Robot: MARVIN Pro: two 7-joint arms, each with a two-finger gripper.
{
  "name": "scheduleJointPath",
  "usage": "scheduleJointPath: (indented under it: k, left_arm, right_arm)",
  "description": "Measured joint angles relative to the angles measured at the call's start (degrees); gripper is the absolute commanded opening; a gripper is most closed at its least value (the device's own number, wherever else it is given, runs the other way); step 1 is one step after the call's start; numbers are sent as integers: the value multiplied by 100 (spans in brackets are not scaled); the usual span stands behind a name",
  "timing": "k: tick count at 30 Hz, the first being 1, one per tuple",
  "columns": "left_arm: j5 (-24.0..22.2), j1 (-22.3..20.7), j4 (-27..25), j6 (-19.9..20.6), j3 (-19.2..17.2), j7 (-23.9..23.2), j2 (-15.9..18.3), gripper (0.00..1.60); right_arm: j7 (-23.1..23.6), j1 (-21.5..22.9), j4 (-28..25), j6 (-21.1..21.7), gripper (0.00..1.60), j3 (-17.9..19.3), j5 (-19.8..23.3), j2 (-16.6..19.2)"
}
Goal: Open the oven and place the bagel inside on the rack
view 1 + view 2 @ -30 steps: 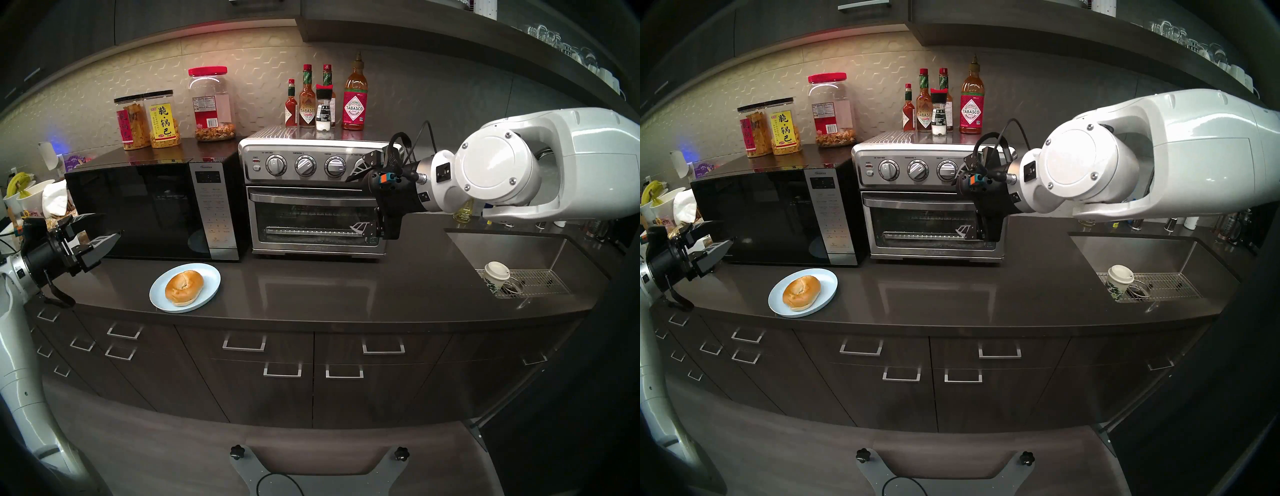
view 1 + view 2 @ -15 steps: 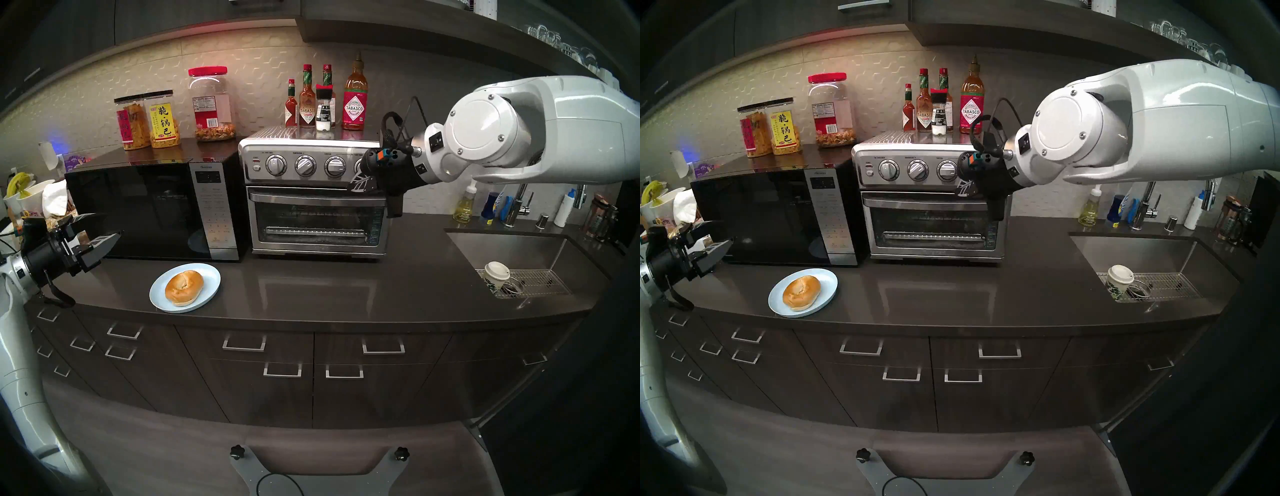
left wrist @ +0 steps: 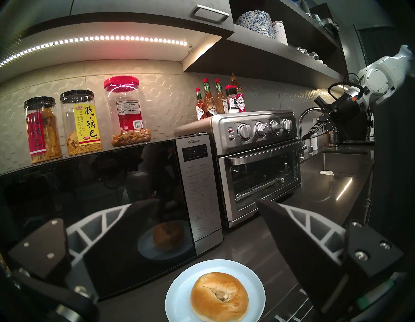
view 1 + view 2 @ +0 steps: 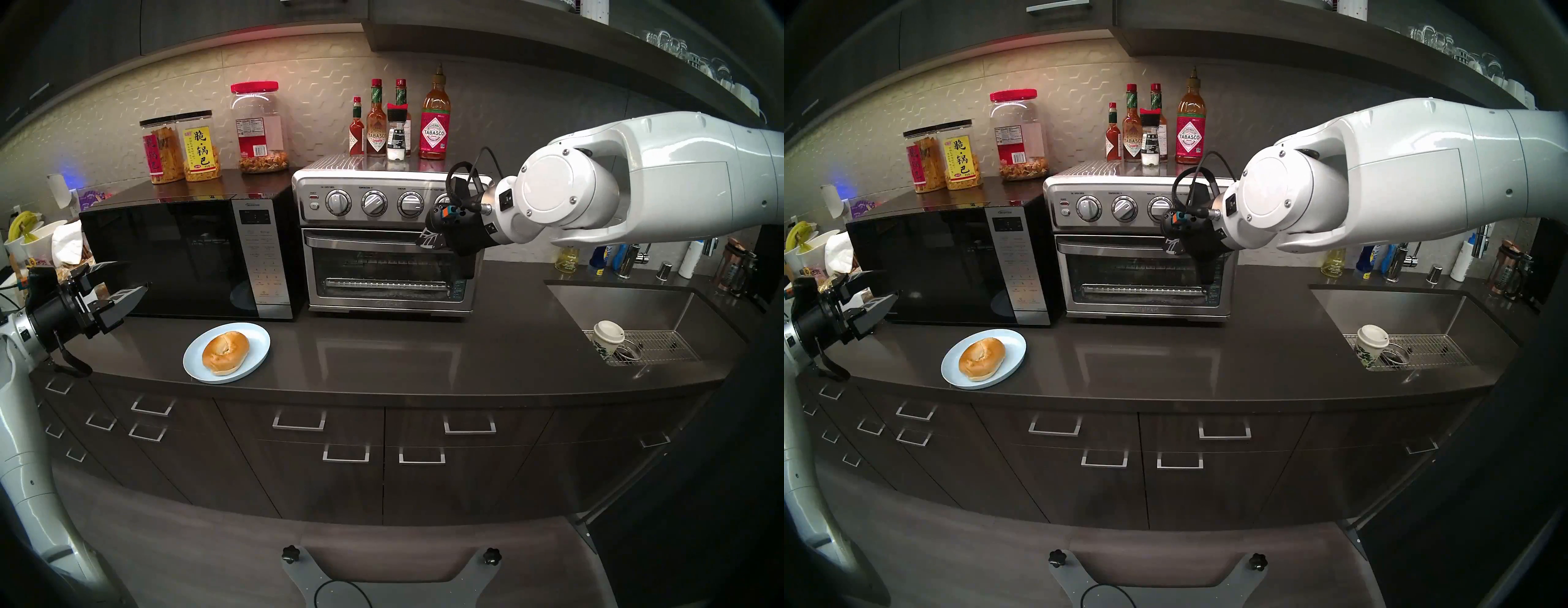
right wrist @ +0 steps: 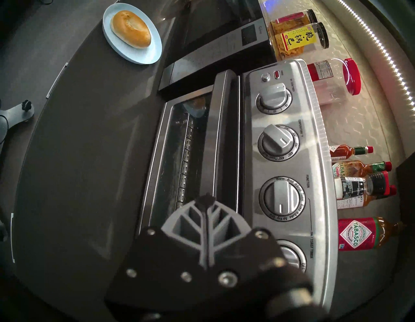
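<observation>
Brushed-steel bar handle at centre frame should be hooked from above by the right gripper, fingers pressed together; the oven door is shut; the left gripper, lower left, is spread.

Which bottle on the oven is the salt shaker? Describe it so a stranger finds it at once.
Find the steel oven right of the black microwave. On its top stands a row of red sauce bottles. The salt shaker stands in front: clear, white contents, black label, red-and-black cap.
</observation>
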Motion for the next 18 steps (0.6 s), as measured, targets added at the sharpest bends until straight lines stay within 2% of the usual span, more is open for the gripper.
scheduleJointPath:
  k: [7,18]
  left_arm:
    - [1,-1,0,0,0,0,-1,160]
    - [3,-1,0,0,-1,-1,-2,160]
  right_arm:
    - [-378,-200,11,132,0,40,64,-44]
    - [-673,-403,142,223,0,173,132,-156]
